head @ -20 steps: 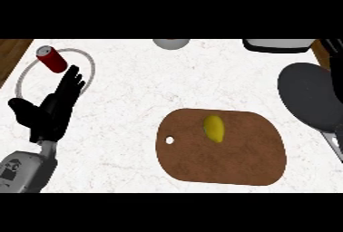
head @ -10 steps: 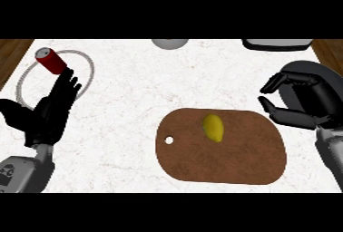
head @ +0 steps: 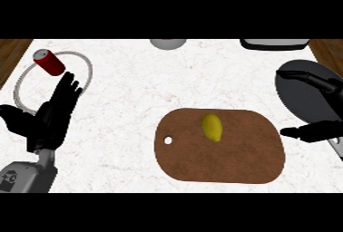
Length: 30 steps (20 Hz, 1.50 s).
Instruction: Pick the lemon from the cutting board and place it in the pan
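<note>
A yellow lemon point(head: 213, 127) lies on the brown cutting board point(head: 221, 158), in its upper middle part. The dark pan point(head: 303, 96) sits to the board's right, near the counter's right edge. Only the black fingers of my right hand point(head: 313, 132) show, at the right edge beside the board's right end and over the pan's lower rim. They are spread and hold nothing, a good way right of the lemon. My left hand point(head: 48, 120) rests open at the left, fingers up, far from the board.
A red can point(head: 50, 62) stands at the far left, on the edge of a thin grey ring point(head: 85, 63). A grey bowl point(head: 167, 43) and a dark-rimmed white object point(head: 275, 44) sit at the counter's back edge. Wooden floor shows past both sides.
My right hand came in over the pan half a second ago and has since pulled back to the right edge and lower. The left hand has shifted slightly. The lemon has not moved.
</note>
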Each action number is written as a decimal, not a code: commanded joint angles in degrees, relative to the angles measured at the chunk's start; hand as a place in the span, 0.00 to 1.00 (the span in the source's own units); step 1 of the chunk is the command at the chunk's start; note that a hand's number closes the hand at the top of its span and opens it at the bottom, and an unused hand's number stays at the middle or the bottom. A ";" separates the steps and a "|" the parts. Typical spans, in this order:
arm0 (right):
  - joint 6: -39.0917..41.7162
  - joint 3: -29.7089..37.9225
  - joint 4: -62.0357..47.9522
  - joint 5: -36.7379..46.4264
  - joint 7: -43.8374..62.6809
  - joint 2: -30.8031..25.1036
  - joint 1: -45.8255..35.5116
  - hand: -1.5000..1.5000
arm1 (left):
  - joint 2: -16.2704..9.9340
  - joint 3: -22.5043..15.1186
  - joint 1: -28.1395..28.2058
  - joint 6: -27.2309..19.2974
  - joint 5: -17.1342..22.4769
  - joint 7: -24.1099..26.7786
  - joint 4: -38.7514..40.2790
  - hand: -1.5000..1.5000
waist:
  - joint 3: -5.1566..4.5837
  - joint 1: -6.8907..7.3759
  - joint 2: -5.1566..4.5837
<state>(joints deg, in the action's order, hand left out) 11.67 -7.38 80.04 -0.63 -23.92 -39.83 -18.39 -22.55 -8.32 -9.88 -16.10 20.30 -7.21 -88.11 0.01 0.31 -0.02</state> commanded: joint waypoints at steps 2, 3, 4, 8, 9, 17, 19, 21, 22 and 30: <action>2.38 -2.84 2.26 4.92 7.69 0.25 -7.51 0.00 | 0.22 -0.78 0.86 -0.92 -1.83 -3.32 -4.18 0.50 | -0.03 0.41 0.11; 4.79 -3.82 2.46 5.63 8.51 -1.33 -8.86 0.00 | 0.20 1.08 0.52 2.14 -0.20 0.23 0.75 0.50 | -0.08 0.26 -0.01; 5.39 -5.72 4.11 7.83 9.65 -2.44 -8.54 0.00 | -0.20 1.73 0.26 2.18 0.32 -0.22 0.20 0.50 | -0.10 0.23 0.05; 6.34 -11.06 5.38 14.82 18.78 -0.43 -15.22 0.00 | 1.57 0.71 -1.32 0.90 -1.27 -0.51 1.05 0.50 | -0.10 0.45 -0.03; 7.49 -12.05 2.63 16.30 19.47 0.17 -17.80 0.00 | 0.03 1.40 -1.62 1.35 -0.27 -3.62 -1.08 0.50 | -0.07 1.10 -0.07; 22.51 -22.36 -0.08 21.30 28.55 2.88 -22.97 0.00 | 1.21 1.32 0.19 1.01 -1.51 -2.87 -1.75 0.50 | -0.11 1.11 -0.01; 23.25 -24.31 1.11 23.41 29.07 3.74 -20.89 0.00 | -1.03 3.94 1.24 5.00 0.60 -1.42 -1.07 0.50 | -0.09 0.50 0.03; 25.76 -23.21 0.11 24.71 27.82 4.65 -22.74 0.00 | 3.35 0.64 0.10 0.52 -3.37 -2.23 -1.56 0.50 | -0.04 0.14 0.00; 24.76 -23.72 1.48 26.57 27.73 5.85 -21.09 0.00 | 1.35 3.90 -1.84 4.40 -1.11 -1.74 2.25 0.50 | -0.04 -0.15 -0.03; 27.92 -26.22 6.65 36.06 34.38 8.10 -22.68 0.00 | 3.03 3.69 -0.08 2.87 -3.72 -2.44 -0.65 0.50 | -0.03 0.08 0.00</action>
<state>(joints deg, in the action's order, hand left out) 38.92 -32.37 87.37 30.24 8.93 -33.49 -39.33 -20.41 -4.99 -10.06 -13.52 17.39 -10.45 -89.35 -0.02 0.18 0.08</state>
